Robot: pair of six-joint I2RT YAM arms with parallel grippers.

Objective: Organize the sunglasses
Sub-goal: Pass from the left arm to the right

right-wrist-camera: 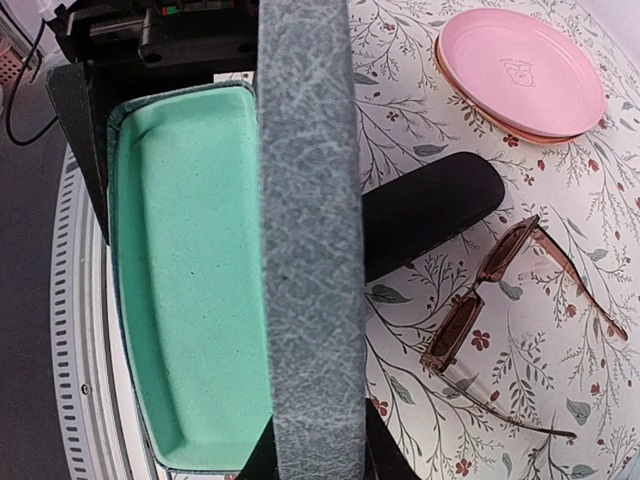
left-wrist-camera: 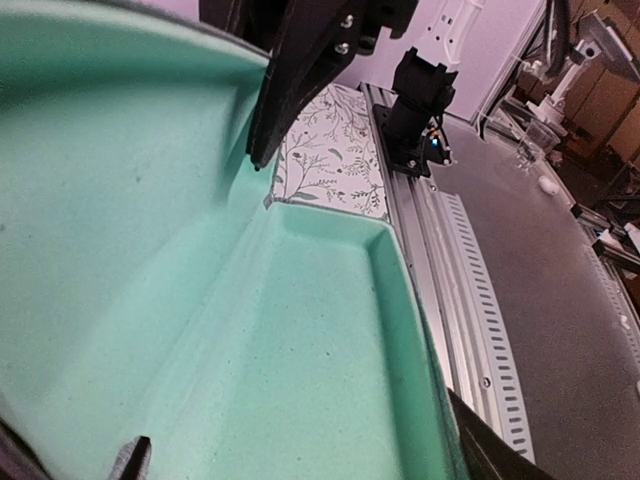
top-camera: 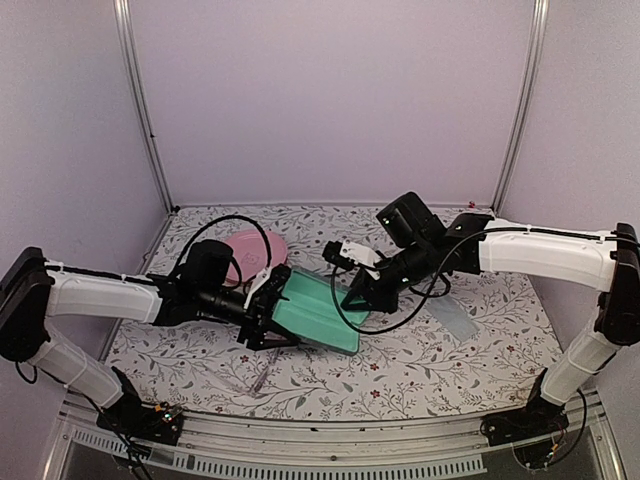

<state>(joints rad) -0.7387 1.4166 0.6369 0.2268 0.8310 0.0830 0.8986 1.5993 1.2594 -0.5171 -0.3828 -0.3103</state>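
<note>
The reddish-brown sunglasses point(right-wrist-camera: 480, 300) are lying on the flowered tablecloth point(right-wrist-camera: 420, 110) with their thin arms unfolded. They are outside any case, near one end of the black hard case point(right-wrist-camera: 430, 215).

At the left, the left gripper point(top-camera: 272, 314) is bracketing the short end of the open grey case point(top-camera: 320, 315). Its jaws are standing wide and seem to be clamping that end to steady it. Nothing is showing in the mint-lined tray. At the right, the right gripper point(top-camera: 358, 298) is pinching the narrow rim of the lid, its jaws squeezing in from both sides.

That hold is looking thin: if the rim slips free, the lid is likely falling shut over the tray. If the two arms are pulling in different directions, the case may be twisting out of the left jaws or straining at its hinge. With both grippers occupied, one is having to let go to fetch the glasses, and an unsupported lid could close. A sliding case could be shoving the black hard case into the sunglasses, and their splayed arms may be catching on the tray's rim.
</note>
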